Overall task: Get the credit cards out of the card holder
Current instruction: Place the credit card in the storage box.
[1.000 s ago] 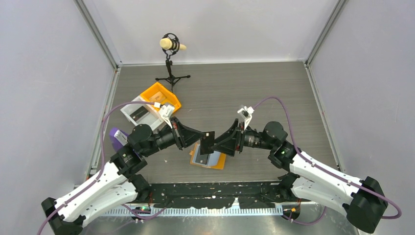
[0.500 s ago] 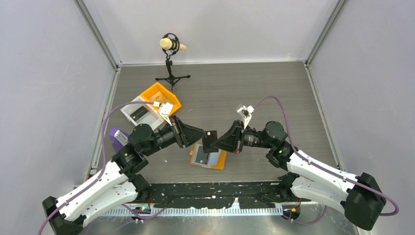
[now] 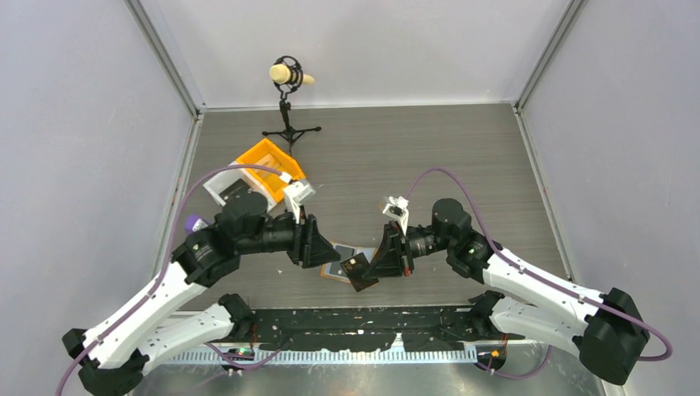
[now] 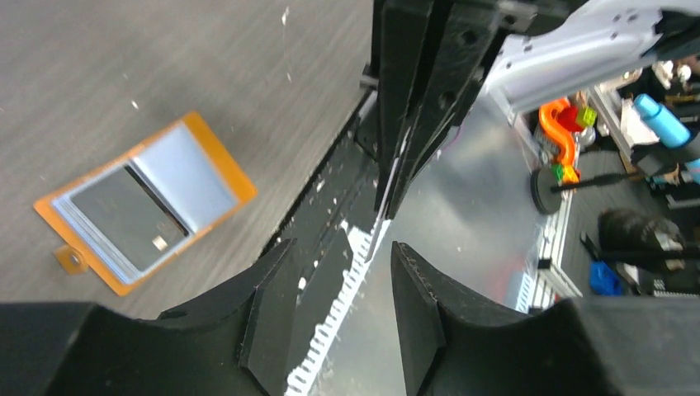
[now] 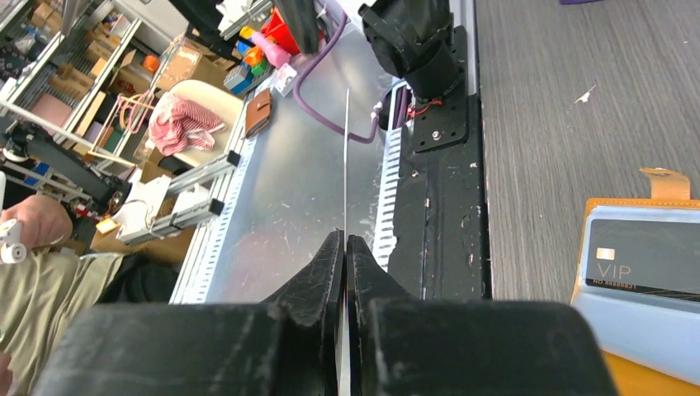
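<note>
The card holder [image 3: 337, 266] lies open on the table near its front edge, orange-rimmed with blue-grey pockets [image 4: 148, 202]. One dark credit card [image 4: 124, 219] marked VIP [image 5: 640, 256] sits in its pocket. My right gripper [image 3: 373, 262] is shut on another dark credit card [image 3: 358, 271], seen edge-on as a thin line [image 5: 346, 157] sticking out past the fingertips, held above the holder's front right part. My left gripper [image 3: 318, 246] hangs at the holder's left side, open [image 4: 342, 280], with nothing between its fingers; it faces the held card's edge [image 4: 386, 190].
An orange bin [image 3: 268, 161] and a white tray [image 3: 227, 188] stand at the back left. A microphone on a tripod [image 3: 289, 78] is at the far edge. A purple object [image 3: 194, 223] lies at the left. A black strip [image 3: 355, 326] borders the table's near edge.
The card went from hand to hand: my left gripper opened and moved toward the near edge, my right gripper shut on the card and carried it down toward the near edge.
</note>
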Controlling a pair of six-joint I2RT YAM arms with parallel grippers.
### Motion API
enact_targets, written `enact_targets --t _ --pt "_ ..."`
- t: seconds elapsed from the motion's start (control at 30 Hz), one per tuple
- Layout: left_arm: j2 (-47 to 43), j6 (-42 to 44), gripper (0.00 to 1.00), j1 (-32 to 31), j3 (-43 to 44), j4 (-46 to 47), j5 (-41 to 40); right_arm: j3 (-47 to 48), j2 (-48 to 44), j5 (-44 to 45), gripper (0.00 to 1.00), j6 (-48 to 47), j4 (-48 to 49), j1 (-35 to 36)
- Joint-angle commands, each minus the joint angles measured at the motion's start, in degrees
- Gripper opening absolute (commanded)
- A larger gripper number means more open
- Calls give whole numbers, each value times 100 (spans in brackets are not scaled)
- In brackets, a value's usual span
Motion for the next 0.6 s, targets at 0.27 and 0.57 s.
enact_targets --t 0.27,0.57 --pt "1062 92 41 7 124 193 1419 276 325 -442 5 -353 -247 121" --pt "1384 171 27 7 245 165 1691 339 520 -415 5 -362 -269 137"
